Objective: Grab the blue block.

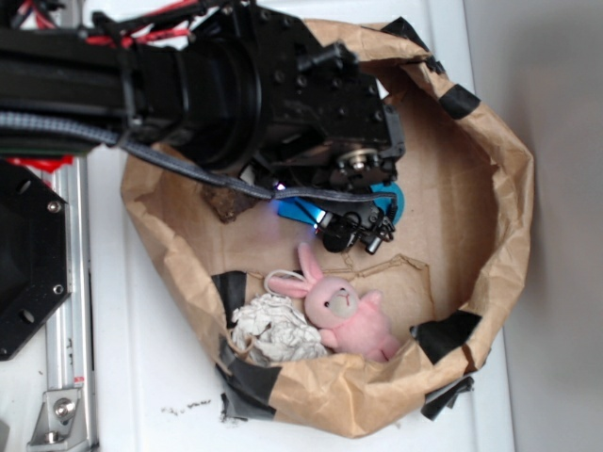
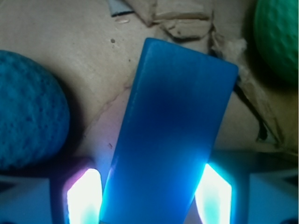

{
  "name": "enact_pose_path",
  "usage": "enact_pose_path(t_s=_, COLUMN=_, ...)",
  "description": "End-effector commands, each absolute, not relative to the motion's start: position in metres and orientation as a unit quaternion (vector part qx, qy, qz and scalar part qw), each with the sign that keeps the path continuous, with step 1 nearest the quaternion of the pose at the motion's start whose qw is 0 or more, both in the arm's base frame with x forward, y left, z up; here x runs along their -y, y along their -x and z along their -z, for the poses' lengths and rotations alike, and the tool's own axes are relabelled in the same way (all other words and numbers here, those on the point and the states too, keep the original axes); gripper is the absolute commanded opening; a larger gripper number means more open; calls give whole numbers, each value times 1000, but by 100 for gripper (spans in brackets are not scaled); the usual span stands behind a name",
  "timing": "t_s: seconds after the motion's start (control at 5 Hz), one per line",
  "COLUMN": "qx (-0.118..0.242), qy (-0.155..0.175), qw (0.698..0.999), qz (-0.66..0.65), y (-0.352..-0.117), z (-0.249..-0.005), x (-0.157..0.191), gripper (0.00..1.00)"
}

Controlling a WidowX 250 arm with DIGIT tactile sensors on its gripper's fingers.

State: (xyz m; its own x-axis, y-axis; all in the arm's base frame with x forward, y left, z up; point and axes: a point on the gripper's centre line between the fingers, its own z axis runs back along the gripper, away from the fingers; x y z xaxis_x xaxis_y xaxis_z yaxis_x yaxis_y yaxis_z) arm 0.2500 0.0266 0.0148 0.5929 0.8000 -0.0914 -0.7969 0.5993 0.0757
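You're looking at the blue block (image 2: 175, 135) sitting right between the fingers of the gripper (image 2: 149, 196), down on the floor of the crumpled brown paper bag (image 1: 490, 217) with the black tape patches. In the wrist view the two glowing pads (image 2: 84, 196) are flanking the block's long sides, jaws spread around it, but I can't tell if they're actually touching it yet.

Judging by the look, it's going to handle like a stiff, light slab: smooth flat faces, straight edges, roughly twice as long as wide. That smoothness is probably making it a bit slippery, so you're wanting to pinch across the narrow width, on the long edges, near the middle rather than at an end.

Around it you're seeing a teal ball (image 2: 28, 112) with a dimpled, spongy-looking surface just to one side and a green ball (image 2: 278, 37), same bumpy texture, at the far corner. Neither is touching the block. Over in the exterior view a fuzzy pink bunny (image 1: 344, 311) and a wad of white string (image 1: 273, 330) are lying well clear.
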Motion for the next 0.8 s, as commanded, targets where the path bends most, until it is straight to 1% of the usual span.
enact_pose_path(t_s=0.0, qx=59, qy=-112, qw=939, qz=-319, y=-260, z=-91, x=-27, gripper=0)
enact_pose_path(t_s=0.2, qx=126, qy=-141, qw=961, qz=-202, y=-269, z=-142, x=-14, gripper=0)
enact_pose_path(t_s=0.4, qx=126, qy=-103, qw=983, qz=-82, y=-268, z=-187, x=-2, gripper=0)
enact_pose_path(t_s=0.6, qx=143, qy=-82, qw=986, qz=-8, y=-265, z=-192, x=2, gripper=0)
